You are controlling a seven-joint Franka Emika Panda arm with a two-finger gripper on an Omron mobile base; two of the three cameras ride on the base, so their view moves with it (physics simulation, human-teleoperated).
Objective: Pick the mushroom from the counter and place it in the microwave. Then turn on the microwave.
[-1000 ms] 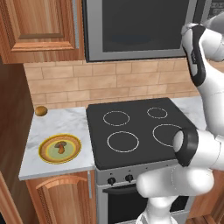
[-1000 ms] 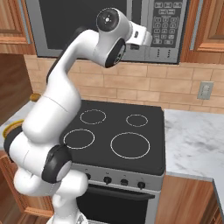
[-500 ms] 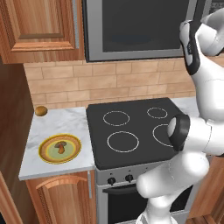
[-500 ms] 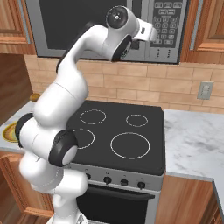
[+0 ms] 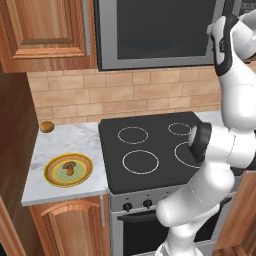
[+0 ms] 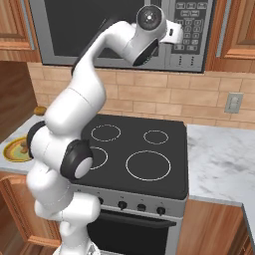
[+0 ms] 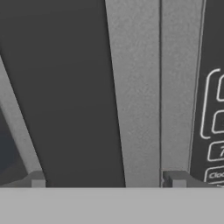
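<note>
Pincer is spread wide with nothing held; both fingertips are seen low in the hand view, apart from each other. It is pressed up close to the microwave, facing the strip between the dark glass door and the keypad. A light grey vertical strip, probably the handle, is seen between the tips, but contact cannot be confirmed.

Step in hand, as judged: the door is being approached for opening; it looks shut in both base views. The pick is not yet done. Next move calls for the tips to be set around the handle, closed, and the door swung out, with care that the keypad isn't hit.

The mushroom is untouched, lying on a yellow plate on the counter, left of the stovetop, well apart from the pincer. A brown ball sits near the wall behind the plate.

Versus a second ago: the wrist has been raised and brought nearer the microwave front, elbow shifted right; the opening is barely reduced. Plate, mushroom and ball are unmoved.
</note>
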